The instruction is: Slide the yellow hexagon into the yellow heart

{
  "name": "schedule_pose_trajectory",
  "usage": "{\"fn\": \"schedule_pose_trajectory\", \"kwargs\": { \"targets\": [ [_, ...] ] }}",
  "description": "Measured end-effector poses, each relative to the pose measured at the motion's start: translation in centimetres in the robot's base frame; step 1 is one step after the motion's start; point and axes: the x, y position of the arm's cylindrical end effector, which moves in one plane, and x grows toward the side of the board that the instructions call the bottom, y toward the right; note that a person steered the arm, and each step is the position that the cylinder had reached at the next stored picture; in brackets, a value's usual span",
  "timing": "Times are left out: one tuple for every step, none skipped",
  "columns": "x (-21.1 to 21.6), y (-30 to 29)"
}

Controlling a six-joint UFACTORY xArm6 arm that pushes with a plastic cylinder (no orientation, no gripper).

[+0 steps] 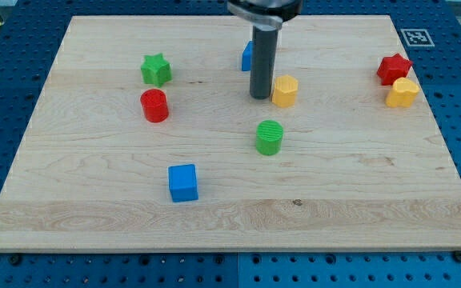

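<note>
Partly behind my tip [260, 97], a blue block [246, 56] hides.

2 red [154, 105] [393, 69], 2 yellow [285, 90] [402, 93], 2 green [156, 70] [269, 138], 2 blue blocks [183, 182] [246, 56].

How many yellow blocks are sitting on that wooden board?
2. The yellow hexagon block sits near the board's middle top, just right of my tip. The yellow heart block lies at the view's right, touching the red star block. None seem hidden.
</note>
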Motion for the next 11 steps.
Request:
{"fn": "schedule_pose_trajectory", "kwargs": {
  "targets": [
    [-0.1, 0.5],
    [-0.2, 0.5],
    [-0.2, 0.5],
    [0.2, 1.5],
    [0.3, 3.3],
    [0.3, 3.5],
    [0.0, 3.6],
    [0.1, 5.7],
    [0.1, 6.3],
    [0.1, 7.1],
    [0.5, 8.7]
  ]
}}
